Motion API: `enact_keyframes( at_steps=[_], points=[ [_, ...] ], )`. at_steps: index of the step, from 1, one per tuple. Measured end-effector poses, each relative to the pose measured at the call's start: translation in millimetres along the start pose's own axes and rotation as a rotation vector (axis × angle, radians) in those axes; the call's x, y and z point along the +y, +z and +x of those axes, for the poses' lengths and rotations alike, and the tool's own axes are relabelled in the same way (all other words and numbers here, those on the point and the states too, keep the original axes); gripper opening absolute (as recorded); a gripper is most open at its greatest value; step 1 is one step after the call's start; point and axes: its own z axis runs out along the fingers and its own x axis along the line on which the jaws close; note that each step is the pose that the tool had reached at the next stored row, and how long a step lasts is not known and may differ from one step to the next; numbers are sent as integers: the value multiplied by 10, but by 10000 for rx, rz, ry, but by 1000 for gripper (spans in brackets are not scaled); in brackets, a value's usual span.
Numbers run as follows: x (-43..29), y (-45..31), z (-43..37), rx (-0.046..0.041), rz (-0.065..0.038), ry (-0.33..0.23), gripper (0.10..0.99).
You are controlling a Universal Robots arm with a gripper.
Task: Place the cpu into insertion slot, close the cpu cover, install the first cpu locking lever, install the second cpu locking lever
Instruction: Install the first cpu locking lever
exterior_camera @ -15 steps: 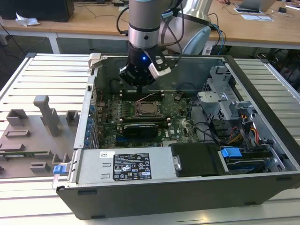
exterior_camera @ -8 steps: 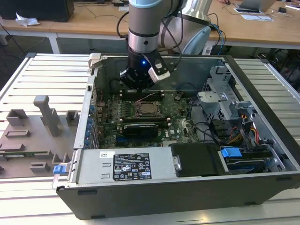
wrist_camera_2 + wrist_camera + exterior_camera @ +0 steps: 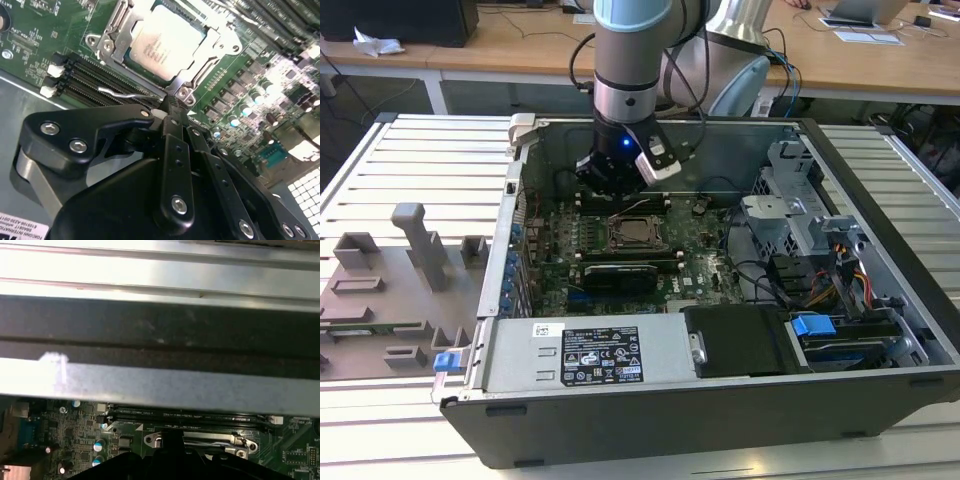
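Exterior view: the gripper (image 3: 620, 178) is held low inside the open case (image 3: 880, 180), just behind the slot (image 3: 633, 233) on the motherboard (image 3: 705, 262). Second wrist view: the cpu (image 3: 162, 42) is seated in the slot, framed by the closed cover (image 3: 207, 47). The gripper's fingers (image 3: 172, 115) are pressed together at a thin wire lever (image 3: 120, 93).
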Motion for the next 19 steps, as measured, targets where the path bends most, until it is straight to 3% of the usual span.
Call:
enact_keyframes(
  at_steps=[3, 12, 19],
  points=[
    [1, 10, -17, -11, -146, -4, 106],
    [20, 31, -218, 20, -156, 0, 106],
    [5, 82, -429, 109, -168, 7, 106]
  ],
)
